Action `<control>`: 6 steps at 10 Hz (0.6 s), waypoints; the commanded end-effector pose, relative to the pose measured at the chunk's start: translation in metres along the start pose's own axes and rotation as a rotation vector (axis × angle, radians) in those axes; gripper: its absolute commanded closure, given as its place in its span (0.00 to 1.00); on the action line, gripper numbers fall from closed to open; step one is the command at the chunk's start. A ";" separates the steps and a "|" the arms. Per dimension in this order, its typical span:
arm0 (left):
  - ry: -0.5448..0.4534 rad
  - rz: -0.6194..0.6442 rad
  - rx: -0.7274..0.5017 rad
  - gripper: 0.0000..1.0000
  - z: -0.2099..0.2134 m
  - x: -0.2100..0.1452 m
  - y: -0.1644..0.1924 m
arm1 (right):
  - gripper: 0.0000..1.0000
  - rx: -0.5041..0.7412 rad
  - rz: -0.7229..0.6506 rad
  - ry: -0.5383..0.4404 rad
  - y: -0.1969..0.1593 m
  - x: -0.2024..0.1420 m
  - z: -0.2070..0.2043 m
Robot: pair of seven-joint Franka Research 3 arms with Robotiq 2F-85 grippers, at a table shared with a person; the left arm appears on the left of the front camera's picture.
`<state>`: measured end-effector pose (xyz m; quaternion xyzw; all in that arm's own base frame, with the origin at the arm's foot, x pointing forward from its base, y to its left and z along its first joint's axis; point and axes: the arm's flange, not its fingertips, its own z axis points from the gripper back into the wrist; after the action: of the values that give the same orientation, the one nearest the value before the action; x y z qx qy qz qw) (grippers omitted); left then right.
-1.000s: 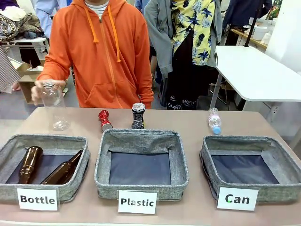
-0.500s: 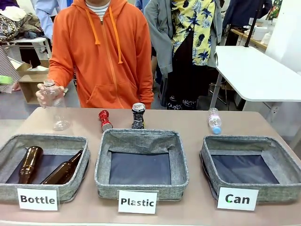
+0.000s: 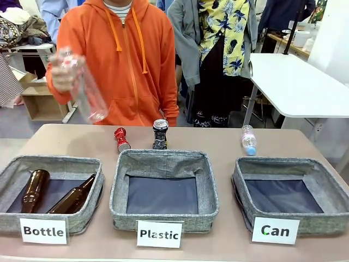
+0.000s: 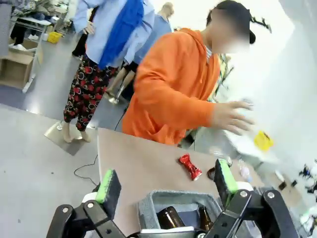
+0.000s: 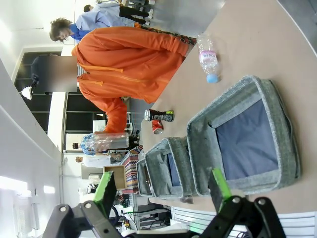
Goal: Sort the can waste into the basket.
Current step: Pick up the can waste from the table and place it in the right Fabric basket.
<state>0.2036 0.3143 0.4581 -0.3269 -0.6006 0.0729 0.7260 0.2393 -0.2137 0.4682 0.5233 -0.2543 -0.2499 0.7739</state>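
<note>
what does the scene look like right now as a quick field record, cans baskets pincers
cans: crushed red metal can and crushed dark printed metal can, on the table behind the grey fabric basket labelled "Plastic"
target: grey fabric basket labelled "Can", no can inside yet
bottle basket: grey, labelled "Bottle", holds two brown glass bottles
person: hand holds a clear plastic bottle above the table
loose: small blue-capped plastic bottle lying behind the "Can" basket
left pincer: open, holding nothing
right pincer: open, holding nothing
</note>
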 end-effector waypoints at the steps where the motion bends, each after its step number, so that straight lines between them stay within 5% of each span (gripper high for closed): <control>1: -0.066 0.026 -0.059 0.00 -0.012 -0.023 0.012 | 0.00 0.030 0.022 -0.012 0.002 0.003 0.000; 6: 0.028 0.004 -0.113 0.00 -0.047 -0.006 0.019 | 0.00 0.030 0.022 -0.012 0.002 0.003 0.000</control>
<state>0.2429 0.3003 0.4343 -0.3686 -0.5926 0.0460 0.7147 0.2392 -0.2137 0.4682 0.5233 -0.2544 -0.2500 0.7739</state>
